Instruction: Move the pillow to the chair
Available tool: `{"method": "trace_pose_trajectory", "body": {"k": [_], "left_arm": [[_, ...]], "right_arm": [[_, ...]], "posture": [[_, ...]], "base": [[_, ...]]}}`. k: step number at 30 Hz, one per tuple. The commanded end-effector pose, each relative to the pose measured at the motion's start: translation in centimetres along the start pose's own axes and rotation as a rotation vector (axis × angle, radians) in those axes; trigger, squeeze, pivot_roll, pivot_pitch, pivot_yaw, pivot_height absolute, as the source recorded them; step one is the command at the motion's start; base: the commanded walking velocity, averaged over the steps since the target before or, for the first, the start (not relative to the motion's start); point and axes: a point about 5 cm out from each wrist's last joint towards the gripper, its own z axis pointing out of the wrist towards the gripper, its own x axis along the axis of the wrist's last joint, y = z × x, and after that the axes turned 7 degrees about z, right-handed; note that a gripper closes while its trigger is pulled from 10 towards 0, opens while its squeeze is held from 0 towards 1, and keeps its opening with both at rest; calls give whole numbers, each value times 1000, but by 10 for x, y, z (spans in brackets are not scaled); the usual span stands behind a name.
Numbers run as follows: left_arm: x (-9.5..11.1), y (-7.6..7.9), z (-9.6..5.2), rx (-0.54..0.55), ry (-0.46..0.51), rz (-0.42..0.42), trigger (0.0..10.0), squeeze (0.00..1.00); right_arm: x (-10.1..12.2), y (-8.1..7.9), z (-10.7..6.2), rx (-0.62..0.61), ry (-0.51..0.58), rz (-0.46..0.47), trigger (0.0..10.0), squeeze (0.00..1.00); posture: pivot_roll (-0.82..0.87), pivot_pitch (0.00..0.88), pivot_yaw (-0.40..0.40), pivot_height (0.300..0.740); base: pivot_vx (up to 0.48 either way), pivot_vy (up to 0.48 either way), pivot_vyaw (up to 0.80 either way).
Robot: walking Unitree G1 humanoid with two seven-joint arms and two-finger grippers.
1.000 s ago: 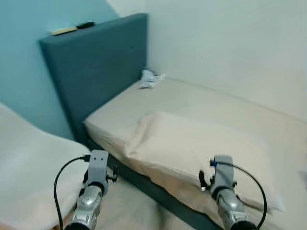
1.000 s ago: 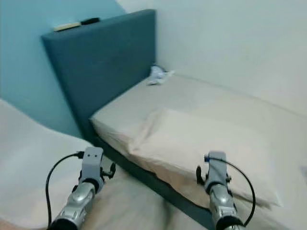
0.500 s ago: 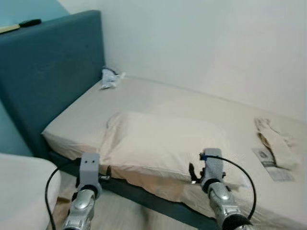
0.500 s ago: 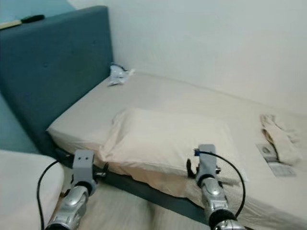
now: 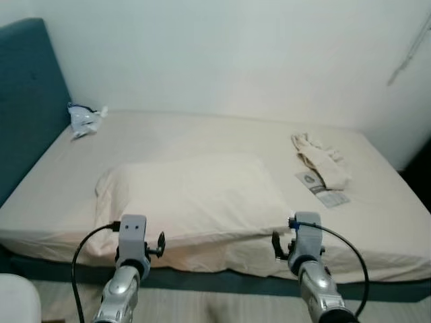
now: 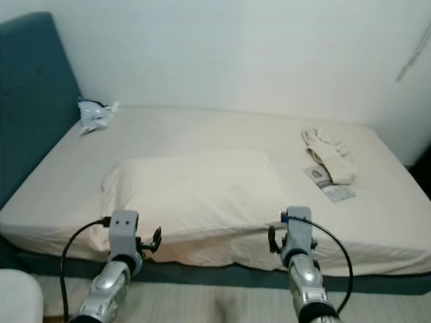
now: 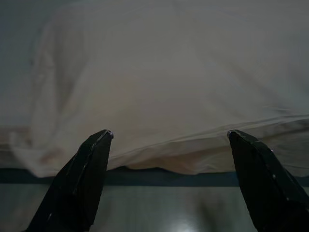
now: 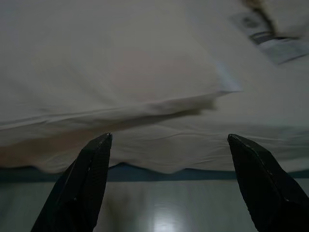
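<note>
A cream pillow (image 5: pixel 192 192) lies flat on the bed (image 5: pixel 377 229), near its front edge. Both arms are held out in front of me, short of the bed's edge. My left gripper (image 7: pixel 169 133) is open and faces the pillow's (image 7: pixel 159 82) left part, with nothing between its fingers. My right gripper (image 8: pixel 169 135) is open as well, facing the pillow's right corner (image 8: pixel 145 72) and the sheet below it. Neither gripper touches the pillow.
A dark blue headboard (image 5: pixel 27 108) rises at the left. A crumpled bag (image 5: pixel 84 118) lies at the bed's far left corner. A folded cloth (image 5: pixel 323 158) and a paper card (image 5: pixel 322 190) rest on the right of the mattress. A white wall runs behind the bed.
The whole picture has swung round: the camera turned right, so I now face the long side of the bed square on. The arms stay held out as before.
</note>
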Motion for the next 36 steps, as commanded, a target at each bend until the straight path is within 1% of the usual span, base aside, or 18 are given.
{"method": "trace_pose_trajectory", "body": {"k": [1,2,4,10,17,36], "left_arm": [[0,-2,-2,16,14,13,10000,0],[0,-2,-2,16,14,13,10000,0],[7,2,0,-14,54,-15,10000,0],[11,7,-1,-64,91,-35,10000,0],[10,9,-3,-80,100,-48,10000,0],[13,7,-2,-79,114,-59,10000,0]], "right_arm": [[6,-4,2,10,29,9,10000,0],[6,-4,2,10,29,9,10000,0],[7,-5,3,3,29,10,10000,0],[7,-7,3,12,34,11,10000,0],[11,-5,2,12,62,23,10000,0],[11,-4,2,22,58,14,10000,0]], "posture": [[-24,54,-13,740],[-24,54,-13,740],[-20,56,-15,740],[-20,59,-16,740],[-26,62,-18,740],[-30,64,-26,740]], "base": [[0,0,0],[0,0,0],[0,0,0],[53,0,0],[397,0,0],[425,0,0]]}}
